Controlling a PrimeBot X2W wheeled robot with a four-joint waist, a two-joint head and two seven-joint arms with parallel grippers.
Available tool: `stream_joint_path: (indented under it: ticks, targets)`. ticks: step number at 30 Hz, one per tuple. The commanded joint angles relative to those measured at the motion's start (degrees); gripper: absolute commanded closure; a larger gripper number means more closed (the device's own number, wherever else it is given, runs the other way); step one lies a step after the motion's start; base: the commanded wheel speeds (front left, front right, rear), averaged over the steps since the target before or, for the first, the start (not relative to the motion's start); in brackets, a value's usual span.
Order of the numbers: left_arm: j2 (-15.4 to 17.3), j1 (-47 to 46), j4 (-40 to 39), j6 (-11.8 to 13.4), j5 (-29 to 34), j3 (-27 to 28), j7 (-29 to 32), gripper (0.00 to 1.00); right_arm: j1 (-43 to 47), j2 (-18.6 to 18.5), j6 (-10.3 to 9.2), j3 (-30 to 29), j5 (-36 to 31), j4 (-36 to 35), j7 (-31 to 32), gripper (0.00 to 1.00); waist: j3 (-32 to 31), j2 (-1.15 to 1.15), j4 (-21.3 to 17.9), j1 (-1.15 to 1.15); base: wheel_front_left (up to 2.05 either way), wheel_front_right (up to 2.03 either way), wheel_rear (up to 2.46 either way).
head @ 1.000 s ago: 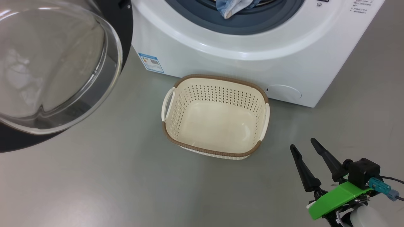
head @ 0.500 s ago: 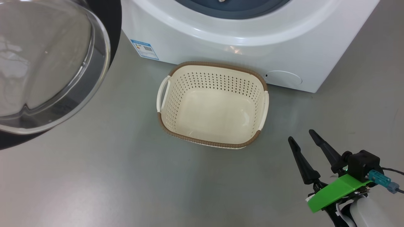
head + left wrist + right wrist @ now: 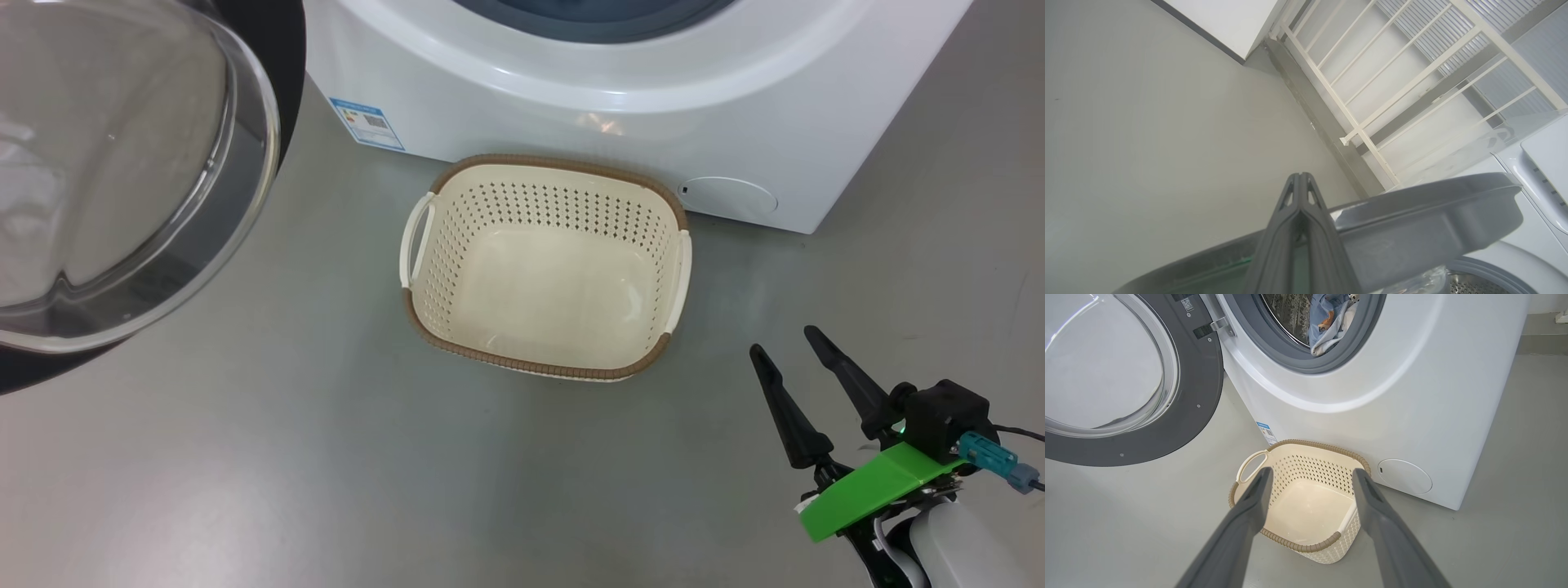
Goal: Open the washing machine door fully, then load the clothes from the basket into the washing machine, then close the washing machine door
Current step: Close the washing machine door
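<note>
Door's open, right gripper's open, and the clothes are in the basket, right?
No: the basket is empty. The right wrist view shows the clothes in the drum. Door and right gripper are open.

Floor point(image 3: 245, 449) around me is plain smooth grey, no tiles or seams that I can see, slightly shiny, with a soft pale sheen here and there, so the light is pretty even and no hard shadows. Further off there's a white wall point(image 3: 1229, 20) with a dark strip along its foot. Next to it a grey kerb point(image 3: 1323, 122) runs along the floor edge with a cream-white railing point(image 3: 1355, 132) standing on it, and a pale slatted panel point(image 3: 1425, 24) behind the bars.
</note>
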Motion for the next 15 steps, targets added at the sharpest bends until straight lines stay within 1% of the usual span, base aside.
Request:
stream_joint_path:
  ticks: [1, 10, 15]
  targets:
    - [3.0, -0.55, -1.73, -0.21, -0.32, 0.02, 1.98, 1.0, -0.37, -0.08, 0.16, 1.06, -0.54, -1.27, -0.28, 0.0, -0.04, 0.0, 0.09, 0.0, 0.0, 0.0, 0.0]
    - [2.5, 1.02, -3.74, -0.21, -2.17, -1.37, 7.59, 1.0, -0.04, 0.26, 0.16, 0.65, -0.64, -1.35, -0.28, 0.0, -0.62, 0.0, 0.55, 0.0, 0.0, 0.0, 0.0]
    - [2.5, 1.66, -4.62, -0.21, -2.6, -1.63, 8.82, 1.0, 0.17, 0.46, 0.16, 0.59, -0.67, -1.44, -0.28, 0.0, -0.89, 0.0, 0.7, 0.0, 0.0, 0.0, 0.0]
